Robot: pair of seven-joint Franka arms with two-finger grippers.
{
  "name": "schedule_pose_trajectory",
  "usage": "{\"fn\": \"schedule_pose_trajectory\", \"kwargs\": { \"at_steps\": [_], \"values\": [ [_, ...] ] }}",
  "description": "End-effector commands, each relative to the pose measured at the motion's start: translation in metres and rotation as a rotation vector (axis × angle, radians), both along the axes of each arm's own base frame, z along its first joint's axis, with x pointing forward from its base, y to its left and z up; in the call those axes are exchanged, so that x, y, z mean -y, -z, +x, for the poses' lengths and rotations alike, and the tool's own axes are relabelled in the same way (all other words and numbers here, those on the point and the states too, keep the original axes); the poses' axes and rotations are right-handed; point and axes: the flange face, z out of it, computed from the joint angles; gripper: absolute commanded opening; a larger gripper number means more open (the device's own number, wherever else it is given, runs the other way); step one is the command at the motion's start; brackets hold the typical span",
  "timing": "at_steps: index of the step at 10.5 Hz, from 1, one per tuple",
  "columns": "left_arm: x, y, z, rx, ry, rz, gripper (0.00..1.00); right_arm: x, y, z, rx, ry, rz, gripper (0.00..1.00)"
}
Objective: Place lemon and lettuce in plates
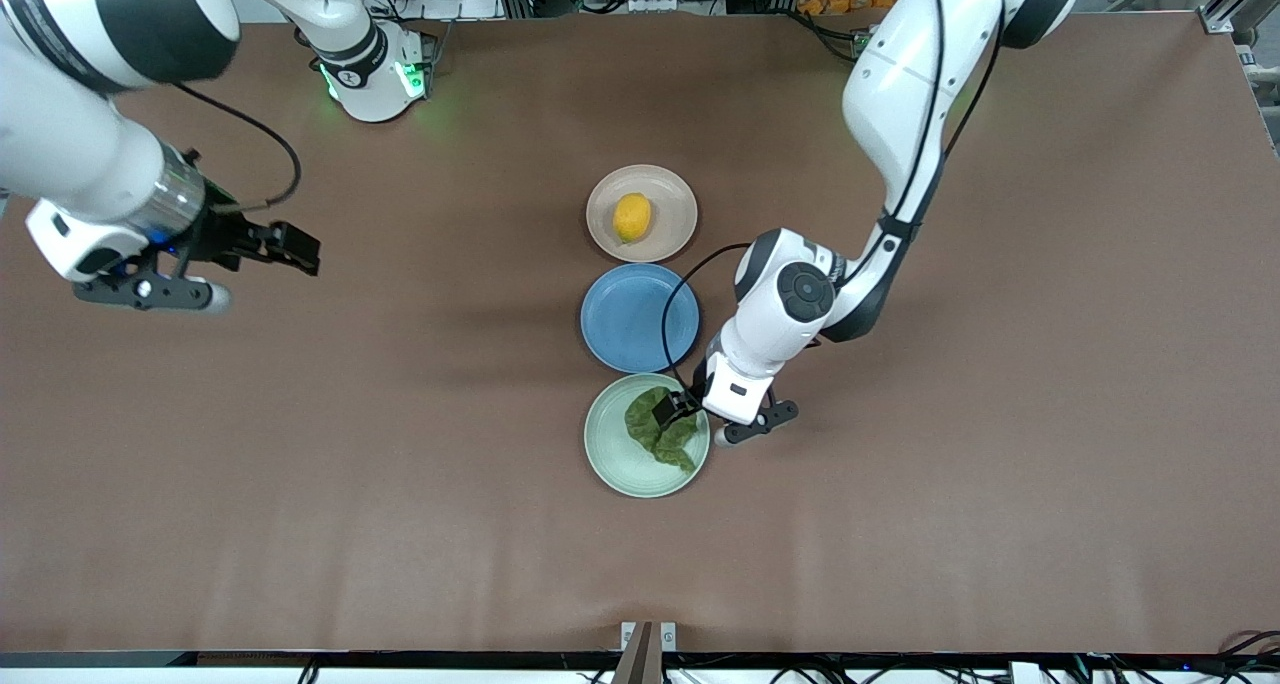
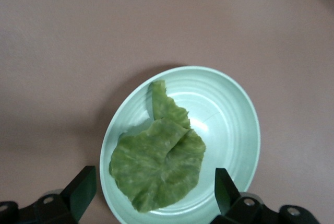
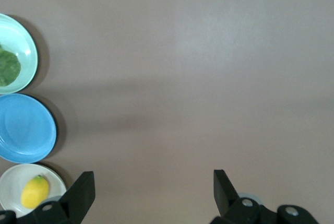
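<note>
Left gripper open-fingered above lettuce

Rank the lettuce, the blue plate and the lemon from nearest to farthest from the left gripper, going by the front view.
The left gripper, open, is over the mint plate.
1. The lettuce, in the mint plate, right under the gripper.
2. The blue plate, the middle one of the row.
3. The lemon, in the beige plate, farthest from the front camera.

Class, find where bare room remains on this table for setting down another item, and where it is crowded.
The blue plate is bare, as is the table toward either arm's end. The beige plate holds the lemon; the left gripper hangs open over the lettuce on the green plate.
</note>
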Motion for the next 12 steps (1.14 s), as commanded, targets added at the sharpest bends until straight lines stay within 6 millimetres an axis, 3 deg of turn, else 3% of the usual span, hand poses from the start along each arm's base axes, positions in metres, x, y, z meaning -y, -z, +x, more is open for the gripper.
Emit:
{"fn": "schedule_pose_trajectory", "kwargs": {
  "at_steps": [1,3,7,9,12],
  "values": [
    [-0.015,-0.058,0.002,0.011,0.017,0.046,1.00,0.030,-0.014,-0.008,0.024,-0.098,-0.012,1.00],
    [-0.042,-0.112,0.007,0.026,0.049,0.143,1.00,0.043,-0.022,-0.007,0.056,-0.109,-0.049,1.00],
    [-0.129,-0.221,0.006,-0.013,0.077,0.259,1.00,0.064,-0.028,-0.005,0.098,-0.092,-0.058,1.00],
    [-0.176,-0.258,0.000,-0.044,0.146,0.296,1.00,0.070,-0.029,-0.004,0.102,-0.081,-0.054,1.00],
    [-0.250,-0.296,-0.006,-0.071,0.261,0.340,1.00,0.075,-0.034,-0.005,0.121,-0.064,-0.042,1.00]
  ]
}}
